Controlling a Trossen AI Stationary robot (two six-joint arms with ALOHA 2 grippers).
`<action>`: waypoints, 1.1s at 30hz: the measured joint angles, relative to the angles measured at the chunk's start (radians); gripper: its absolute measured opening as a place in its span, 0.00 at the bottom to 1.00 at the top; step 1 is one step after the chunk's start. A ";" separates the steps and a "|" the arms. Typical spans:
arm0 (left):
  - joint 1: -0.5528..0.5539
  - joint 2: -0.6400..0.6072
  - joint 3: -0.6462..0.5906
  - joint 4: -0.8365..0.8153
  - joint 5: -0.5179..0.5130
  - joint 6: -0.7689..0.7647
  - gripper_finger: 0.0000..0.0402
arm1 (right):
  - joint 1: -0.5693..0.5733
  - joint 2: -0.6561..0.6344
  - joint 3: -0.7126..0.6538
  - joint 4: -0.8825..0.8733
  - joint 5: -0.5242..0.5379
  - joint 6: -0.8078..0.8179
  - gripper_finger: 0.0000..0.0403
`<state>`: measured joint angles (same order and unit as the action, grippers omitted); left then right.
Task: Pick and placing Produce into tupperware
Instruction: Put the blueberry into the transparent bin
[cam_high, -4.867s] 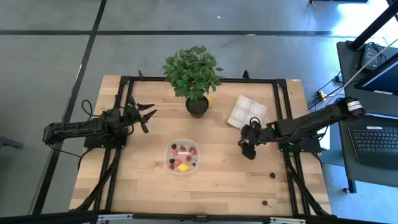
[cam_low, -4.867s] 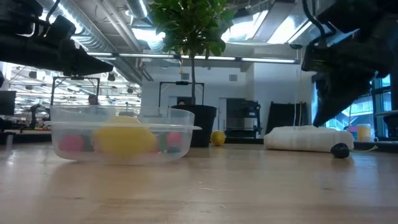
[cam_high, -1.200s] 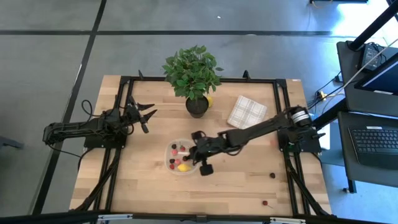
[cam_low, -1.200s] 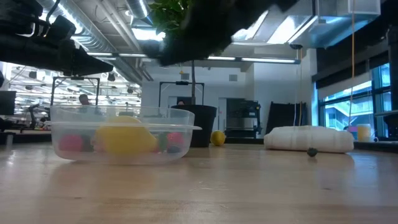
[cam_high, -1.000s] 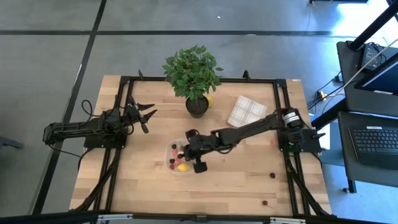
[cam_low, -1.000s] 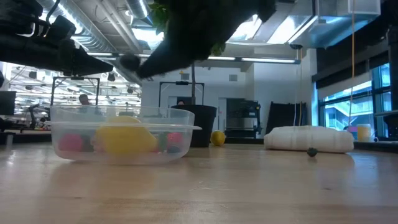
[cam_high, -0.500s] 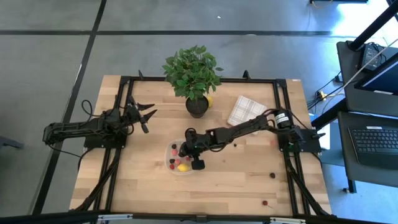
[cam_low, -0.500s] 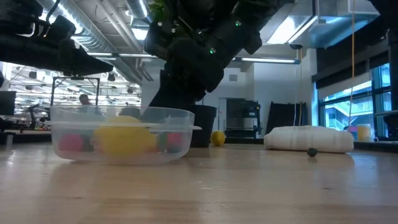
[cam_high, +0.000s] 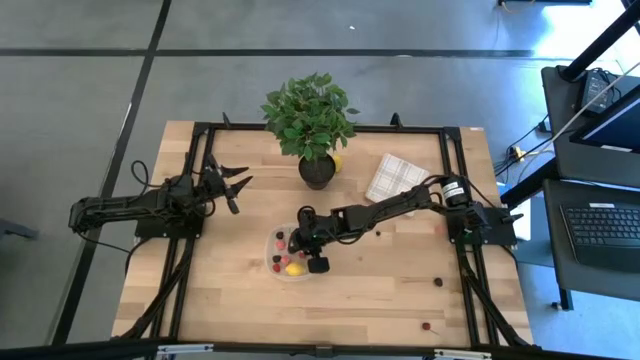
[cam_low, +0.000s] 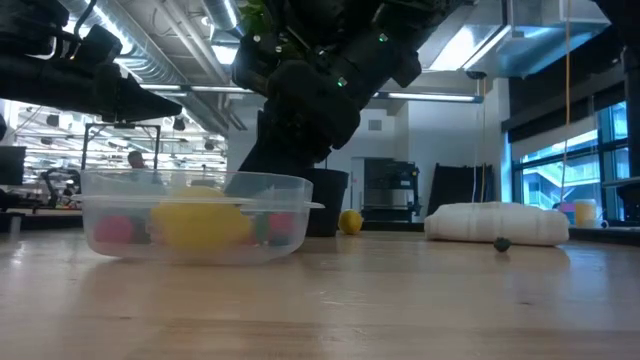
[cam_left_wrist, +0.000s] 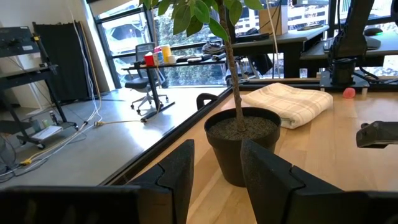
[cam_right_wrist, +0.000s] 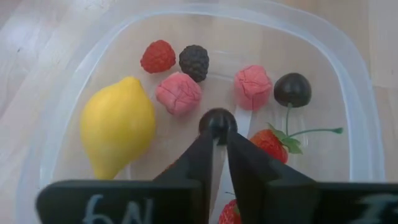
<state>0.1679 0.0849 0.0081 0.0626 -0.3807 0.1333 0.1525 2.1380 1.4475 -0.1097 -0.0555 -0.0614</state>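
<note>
Over the tub (cam_high: 294, 252) at the table's middle, the right gripper (cam_right_wrist: 217, 132) hangs low inside the rim, its fingers nearly closed on a small dark berry (cam_right_wrist: 217, 119) at their tips. Below it lie a lemon (cam_right_wrist: 118, 124), 2 pink pieces (cam_right_wrist: 178, 93), a raspberry (cam_right_wrist: 157, 56), a blackberry (cam_right_wrist: 194, 61), a cherry (cam_right_wrist: 292, 89) and a strawberry (cam_right_wrist: 271, 143). The step in hand looks like the drop; whether the berry is free yet, I cannot tell. Next the fingers need to part, then the arm should lift clear of the rim. 2 dark berries (cam_high: 437, 282) lie on the table near the right edge. The left gripper (cam_high: 238, 182) waits by the plant (cam_high: 310, 112), fingers slightly apart, empty.
</note>
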 joint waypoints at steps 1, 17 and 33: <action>0.000 0.000 0.000 0.000 0.000 0.000 0.31 | 0.000 0.000 0.000 0.000 0.000 0.001 0.14; 0.000 0.000 0.000 0.000 0.000 0.000 0.31 | 0.000 -0.163 0.000 -0.174 0.105 0.055 0.25; 0.000 0.000 0.000 0.000 0.000 0.001 0.31 | 0.037 -0.605 -0.521 -0.006 0.281 0.347 0.26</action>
<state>0.1677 0.0849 0.0082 0.0628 -0.3805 0.1341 0.1893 1.5325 0.9265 -0.1161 0.2250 0.2858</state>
